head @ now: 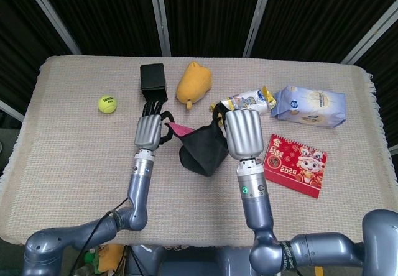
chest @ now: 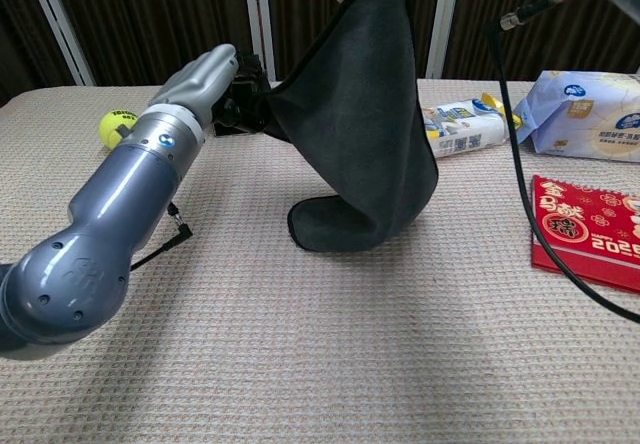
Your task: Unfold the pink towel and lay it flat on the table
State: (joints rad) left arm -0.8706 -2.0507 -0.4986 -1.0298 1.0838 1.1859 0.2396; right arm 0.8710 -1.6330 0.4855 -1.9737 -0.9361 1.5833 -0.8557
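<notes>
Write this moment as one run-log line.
towel: lifted, bottom touching table | left hand: holds edge | right hand: holds corner | state: not flat

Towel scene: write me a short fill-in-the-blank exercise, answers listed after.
1. The towel is lifted by ____ robot hands.
2. The towel's lower end rests on the ____.
3. The ball left of the left robot hand is a ____ ball.
4. The red booklet lies beside the ____ robot hand.

Answers: both; table; tennis; right
</notes>
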